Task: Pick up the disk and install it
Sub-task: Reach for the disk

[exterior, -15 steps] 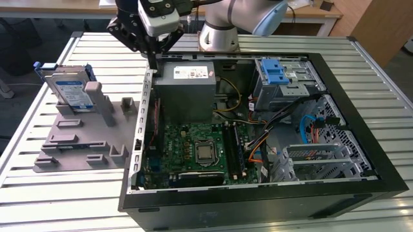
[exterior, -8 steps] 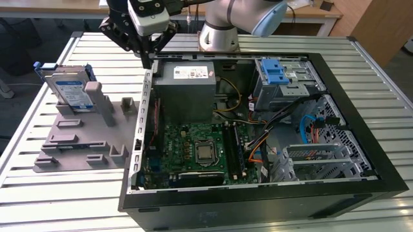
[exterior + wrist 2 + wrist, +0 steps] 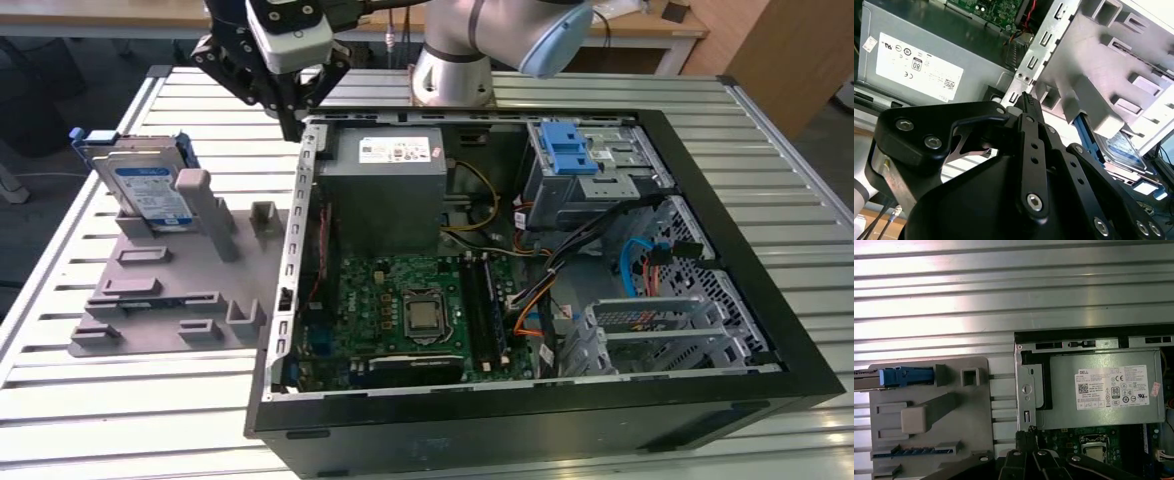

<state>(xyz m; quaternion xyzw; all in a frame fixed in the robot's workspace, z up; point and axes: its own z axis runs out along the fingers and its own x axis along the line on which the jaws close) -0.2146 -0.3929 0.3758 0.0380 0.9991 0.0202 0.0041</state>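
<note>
Slatted table point(image 3: 120, 420) carried the grey holder point(image 3: 160, 300) propping the disk point(image 3: 147, 190) on edge for easy grabbing, while I saw my gripper point(image 3: 291, 125) pinched shut, empty, above the PC case point(image 3: 534, 430) wall.

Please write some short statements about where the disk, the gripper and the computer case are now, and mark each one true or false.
1. The disk stands upright in the grey holder. True.
2. The gripper holds the disk. False: it is shut on nothing, near the edge of the computer case, apart from the disk.
3. The computer case lies open, with its green board showing. True.
4. The disk is already inside the computer case. False: it is outside, in the holder at the exterior view's left.
</note>
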